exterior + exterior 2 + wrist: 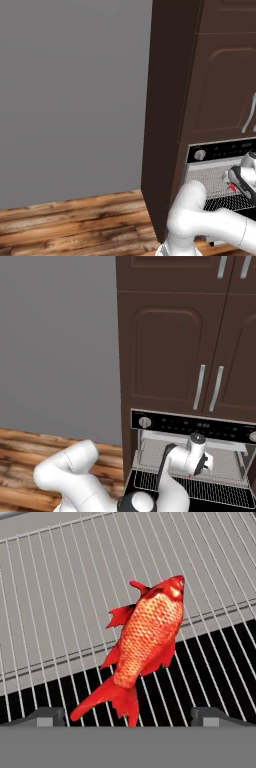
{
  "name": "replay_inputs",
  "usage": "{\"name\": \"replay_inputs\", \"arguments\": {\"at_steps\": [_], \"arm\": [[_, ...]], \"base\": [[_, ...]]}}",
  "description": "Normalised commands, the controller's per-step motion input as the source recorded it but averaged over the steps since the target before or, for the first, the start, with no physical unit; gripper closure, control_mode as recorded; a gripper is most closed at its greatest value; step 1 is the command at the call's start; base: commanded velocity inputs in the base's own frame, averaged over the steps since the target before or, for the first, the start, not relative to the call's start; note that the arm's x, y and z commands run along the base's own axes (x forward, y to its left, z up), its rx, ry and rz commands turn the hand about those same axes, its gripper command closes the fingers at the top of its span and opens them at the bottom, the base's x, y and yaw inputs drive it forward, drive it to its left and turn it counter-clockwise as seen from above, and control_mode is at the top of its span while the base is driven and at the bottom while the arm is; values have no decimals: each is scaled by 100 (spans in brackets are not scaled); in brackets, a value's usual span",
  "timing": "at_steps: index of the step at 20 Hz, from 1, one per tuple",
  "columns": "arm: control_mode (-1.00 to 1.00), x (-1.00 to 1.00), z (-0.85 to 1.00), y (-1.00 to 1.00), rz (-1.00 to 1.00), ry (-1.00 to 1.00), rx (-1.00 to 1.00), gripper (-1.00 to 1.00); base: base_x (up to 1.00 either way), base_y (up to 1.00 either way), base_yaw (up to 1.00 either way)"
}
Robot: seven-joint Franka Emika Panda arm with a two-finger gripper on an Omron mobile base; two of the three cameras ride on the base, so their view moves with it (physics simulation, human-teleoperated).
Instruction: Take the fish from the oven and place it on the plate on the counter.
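Note:
The red-orange fish [147, 639] lies on the wire rack [60, 597] of the oven [195, 427], head up and to the right in the hand view and tail toward me. My gripper [129, 718] hangs just above it, open, with one fingertip on either side of the tail and touching nothing. In the left base view a red speck of the fish [231, 188] shows beside my gripper [239, 184] inside the oven [220, 150]. The oven door is down. The plate and the counter are out of view.
Dark brown cabinet doors [167, 351] with silver handles rise above the oven. A grey wall [70, 95] and wooden floor [75, 220] lie to the left. A round silver knob [199, 155] sits on the black control panel.

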Motion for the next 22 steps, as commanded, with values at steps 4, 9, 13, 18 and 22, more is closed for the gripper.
{"name": "replay_inputs", "arguments": {"at_steps": [4,9,13,18,22], "arm": [[-100,29,-23,0,0,0,0,-100],[-100,26,-37,0,0,0,0,-100],[-100,9,-30,-1,0,0,0,-100],[-100,2,-10,-9,0,0,0,-100],[-100,0,-15,-14,-3,0,0,-100]], "base": [[0,0,0],[0,0,0],[0,0,0],[0,0,0],[0,0,0]]}}
